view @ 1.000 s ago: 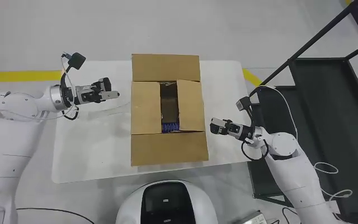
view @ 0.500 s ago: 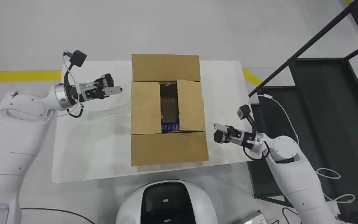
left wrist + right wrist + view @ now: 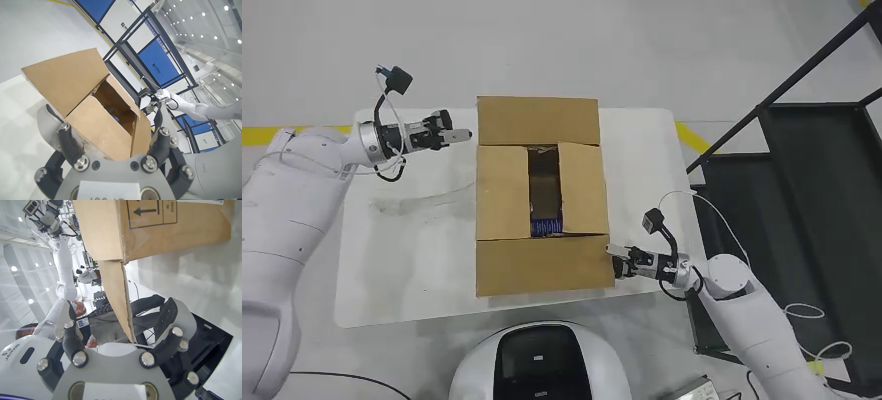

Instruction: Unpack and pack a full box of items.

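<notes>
One cardboard box (image 3: 504, 190) in the middle of the tabletop (image 3: 412, 250), top flaps part-open, left claw (image 3: 460, 133) spread wide just beside its far left corner, right claw (image 3: 614, 253) wide, straddling the near flap's right edge

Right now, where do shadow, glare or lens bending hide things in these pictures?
Top view: the inside of the brown cardboard box lies in deep shadow. Left wrist view: round ceiling lamps glare as bright spots, and the black metal rack bows from the wide lens. Right wrist view: the white table is very bright, with soft shadow by the box.
</notes>
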`<state>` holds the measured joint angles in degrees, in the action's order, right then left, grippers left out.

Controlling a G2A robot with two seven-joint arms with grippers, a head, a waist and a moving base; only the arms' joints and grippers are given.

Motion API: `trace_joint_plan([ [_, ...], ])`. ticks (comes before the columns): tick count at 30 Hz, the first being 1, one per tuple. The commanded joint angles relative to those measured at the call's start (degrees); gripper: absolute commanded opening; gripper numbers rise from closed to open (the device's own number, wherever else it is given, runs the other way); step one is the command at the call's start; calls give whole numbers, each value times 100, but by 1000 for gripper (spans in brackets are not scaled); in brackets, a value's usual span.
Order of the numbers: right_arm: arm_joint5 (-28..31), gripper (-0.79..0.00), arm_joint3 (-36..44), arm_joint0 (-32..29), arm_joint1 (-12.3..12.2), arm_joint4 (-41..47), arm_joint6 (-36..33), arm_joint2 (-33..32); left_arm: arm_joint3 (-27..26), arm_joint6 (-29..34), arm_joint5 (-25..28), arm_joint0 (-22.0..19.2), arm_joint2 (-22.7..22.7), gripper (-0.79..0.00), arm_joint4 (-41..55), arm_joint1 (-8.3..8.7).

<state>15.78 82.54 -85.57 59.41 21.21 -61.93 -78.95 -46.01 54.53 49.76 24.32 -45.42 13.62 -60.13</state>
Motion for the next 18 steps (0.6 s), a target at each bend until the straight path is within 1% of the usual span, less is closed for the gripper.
trace_joint_plan([
  [1,-1,0,-2,-1,0,-3,1,0,-17,3,-3,7,-8,0,-4,4],
  [7,-17,0,4,-7,2,-5,17,13,-17,3,-3,7,-8,0,-4,4],
  [10,-213,0,75,5,32,54,1,232,-167,-278,-120,84,-43,0,-334,25],
  [12,-267,0,60,101,67,251,7,376,-207,-533,-205,148,-80,0,-549,35],
  [14,-294,0,17,221,112,552,45,511,-215,-786,-168,180,-103,0,-700,24],
  [18,-311,0,-28,433,201,1498,-1,651,35,-1118,-109,177,-59,0,-716,-66],
])
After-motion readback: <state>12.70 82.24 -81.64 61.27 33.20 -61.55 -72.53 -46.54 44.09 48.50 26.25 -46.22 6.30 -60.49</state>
